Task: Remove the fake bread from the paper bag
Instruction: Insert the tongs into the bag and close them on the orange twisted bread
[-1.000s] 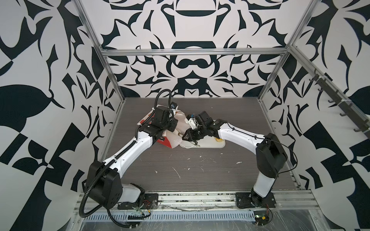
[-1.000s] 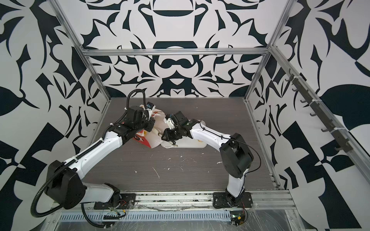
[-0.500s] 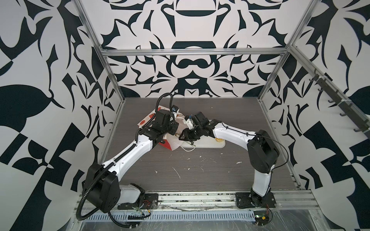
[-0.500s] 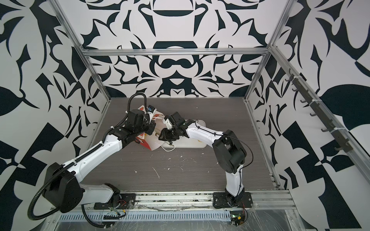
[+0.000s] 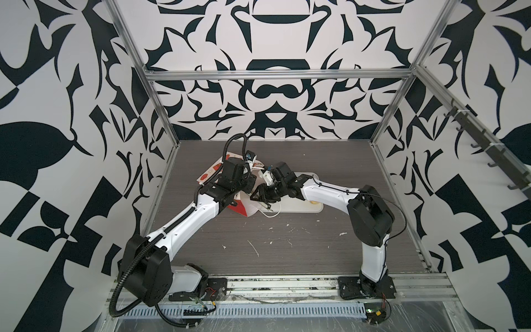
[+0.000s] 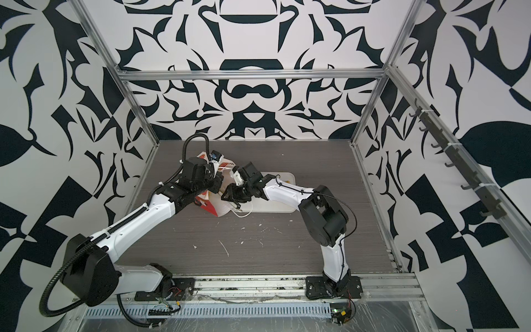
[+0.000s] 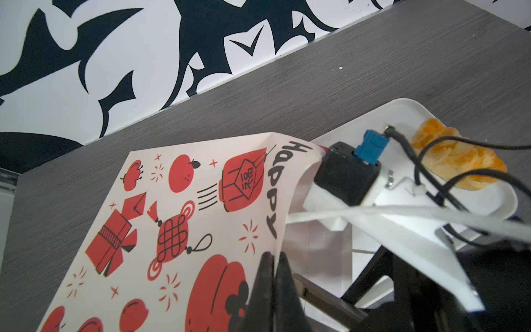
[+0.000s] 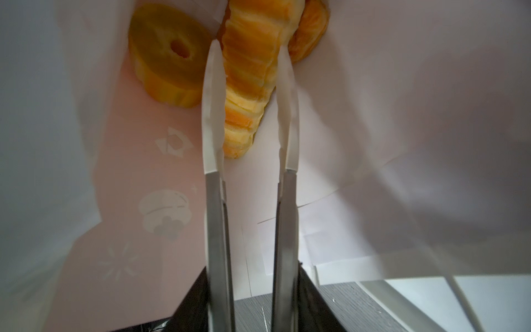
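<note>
Grey table (image 5: 287, 244); paper bag (image 8: 373, 115) walls hem right gripper (image 8: 248, 46)

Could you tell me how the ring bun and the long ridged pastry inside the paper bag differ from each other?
Shape: the ring bun is a round disc with a centre hole; the ridged pastry is long and tapers to a point.
Place: the ridged pastry lies between the fingers of the right gripper; the ring bun sits outside them, beside one finger.
Both are glossy, golden-orange and inside the paper bag.
</note>
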### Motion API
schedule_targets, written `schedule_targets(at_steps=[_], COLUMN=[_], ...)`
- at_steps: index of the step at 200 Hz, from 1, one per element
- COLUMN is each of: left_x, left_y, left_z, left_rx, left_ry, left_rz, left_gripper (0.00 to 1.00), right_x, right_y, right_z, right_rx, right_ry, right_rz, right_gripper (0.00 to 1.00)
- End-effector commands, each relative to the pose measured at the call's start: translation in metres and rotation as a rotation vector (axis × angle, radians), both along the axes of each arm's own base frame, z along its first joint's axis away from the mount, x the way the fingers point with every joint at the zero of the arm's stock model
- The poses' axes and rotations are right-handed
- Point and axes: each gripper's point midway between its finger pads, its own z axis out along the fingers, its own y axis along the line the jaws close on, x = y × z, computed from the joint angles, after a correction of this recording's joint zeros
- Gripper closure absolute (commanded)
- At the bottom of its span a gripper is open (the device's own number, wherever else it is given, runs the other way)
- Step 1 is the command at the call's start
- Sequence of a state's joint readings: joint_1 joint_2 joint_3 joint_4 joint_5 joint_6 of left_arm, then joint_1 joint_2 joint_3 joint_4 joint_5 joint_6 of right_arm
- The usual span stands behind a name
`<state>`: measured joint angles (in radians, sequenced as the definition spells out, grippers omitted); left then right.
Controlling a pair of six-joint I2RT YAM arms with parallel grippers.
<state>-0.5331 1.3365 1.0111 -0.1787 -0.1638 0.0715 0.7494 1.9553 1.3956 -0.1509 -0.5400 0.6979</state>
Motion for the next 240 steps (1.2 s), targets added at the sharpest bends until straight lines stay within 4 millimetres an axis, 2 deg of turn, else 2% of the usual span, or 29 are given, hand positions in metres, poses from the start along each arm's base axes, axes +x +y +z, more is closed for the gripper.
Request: schedule_targets(at_steps=[1,110,192,223,240], left_x=[-0.003,-0.004,-0.006,-0.006,-0.007], left_y=[-0.003,-0.003,-0.004,-0.003,-0.003], left_z=[0.014,0.014,0.016,0.016,0.013], left_rx=[-0.044,-0.053,-0.063,-0.069,-0.065], left_ry=[-0.035,-0.04,-0.046,-0.048,-0.046], left_rz=[-0.007,-0.009,-0.011,-0.009,-0.007], left_gripper=[1.0,1.0,1.0,1.0,1.0], right_x=[0.001,-0.005,0.001,0.002,0.002], right_y=[0.013,0.01,0.029,0.032,0.029], right_z=[0.022,0.013,0.013,0.015,0.017], right_rx=[0.073,0.063,0.124,0.134,0.129], right_ry=[-0.03,0.009,0.037,0.035,0.024], right_rz=[0.017,0.005,0.027,0.028,0.019], right_gripper=[0.55,0.55,0.56,0.63,0.71])
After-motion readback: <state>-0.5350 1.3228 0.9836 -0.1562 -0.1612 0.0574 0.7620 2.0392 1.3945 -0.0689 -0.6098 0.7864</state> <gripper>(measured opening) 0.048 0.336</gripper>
